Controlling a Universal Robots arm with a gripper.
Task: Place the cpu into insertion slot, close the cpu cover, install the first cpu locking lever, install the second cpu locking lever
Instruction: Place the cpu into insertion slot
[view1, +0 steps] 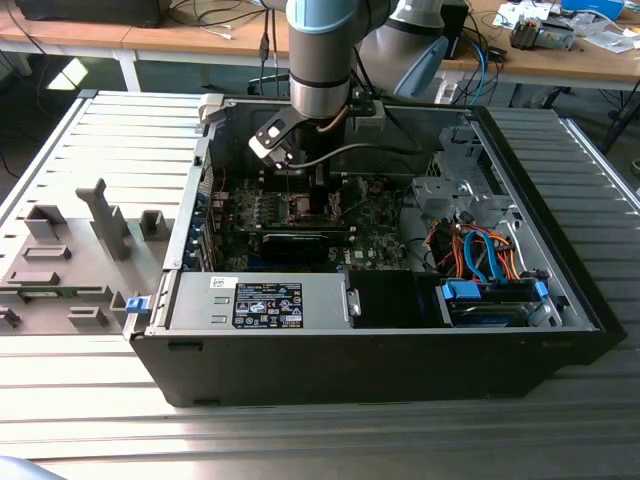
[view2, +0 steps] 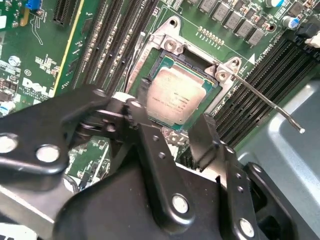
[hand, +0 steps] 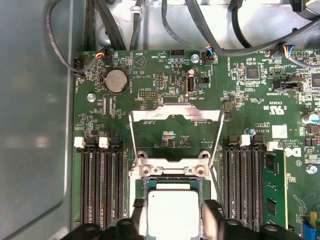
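The cpu (hand: 172, 212), a silvery square chip, lies level in the insertion slot (hand: 172, 184), also seen as the cpu (view2: 175, 95) within the slot's metal frame (view2: 170, 47). My gripper (hand: 173, 222) straddles it, black fingers (view2: 142, 117) closing on two opposite edges of the chip. The cpu cover (hand: 175, 112) is swung up and away from the socket, bare board showing through its window. One thin locking lever (view2: 270, 102) sticks out free to the side; the other lever rod runs alongside the socket. In the exterior view the gripper (view1: 310, 195) is low inside the computer case.
Rows of long black memory slots (hand: 102, 185) flank the socket on both sides. Black cables (hand: 150, 20) hang over the board's far edge. The case's walls (view1: 330, 350) ring the motherboard, with a power supply (view1: 260, 300) and drive cables (view1: 480, 255) inside. Grey fixtures (view1: 70, 260) sit outside the case.
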